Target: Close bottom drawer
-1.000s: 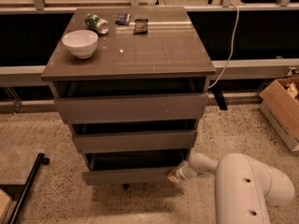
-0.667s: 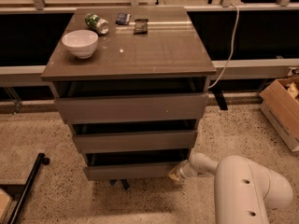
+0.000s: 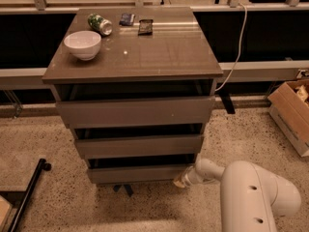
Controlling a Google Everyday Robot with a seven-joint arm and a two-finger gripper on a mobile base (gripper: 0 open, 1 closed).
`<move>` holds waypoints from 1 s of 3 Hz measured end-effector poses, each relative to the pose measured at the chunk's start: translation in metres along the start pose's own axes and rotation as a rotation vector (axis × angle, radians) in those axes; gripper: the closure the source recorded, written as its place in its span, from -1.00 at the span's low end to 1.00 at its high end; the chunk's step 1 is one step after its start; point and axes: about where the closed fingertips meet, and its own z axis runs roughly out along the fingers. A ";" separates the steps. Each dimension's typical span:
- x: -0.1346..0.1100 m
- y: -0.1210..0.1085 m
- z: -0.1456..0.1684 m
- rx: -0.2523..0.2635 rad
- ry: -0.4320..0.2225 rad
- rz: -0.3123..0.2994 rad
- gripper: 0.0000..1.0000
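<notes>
The gripper [image 3: 181,180] sits low, just above the floor [image 3: 145,211], at the right end of the bottom drawer [image 3: 137,174]. It is against or just beside that corner of the front panel; contact cannot be confirmed. Whether the gripper is apart or together cannot be told.

The bottom drawer lies directly left of the gripper, with a dark strip showing along the top edge of its panel. Above the gripper are the middle drawer [image 3: 140,145] and then the top drawer [image 3: 135,111], each with a similar dark strip over it.

Open speckled floor lies in front of the gripper and to its left. Far to the left, a black bar [image 3: 26,195] lies across the floor. A cardboard box [image 3: 289,111] stands well apart up and to the right. A white cable [image 3: 237,52] hangs beside the cabinet's right edge.

The white arm [image 3: 256,197] enters from the lower right as a thick rounded link, then narrows to a slim wrist reaching left, roughly level.

Well above the gripper, the cabinet top [image 3: 145,52] holds a white bowl [image 3: 82,44] and a can [image 3: 100,23].
</notes>
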 end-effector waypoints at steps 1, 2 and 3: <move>0.000 0.002 0.002 -0.004 0.001 0.000 -0.28; 0.001 0.004 0.004 -0.008 0.001 0.000 -0.73; 0.001 0.006 0.005 -0.011 0.002 0.000 -1.00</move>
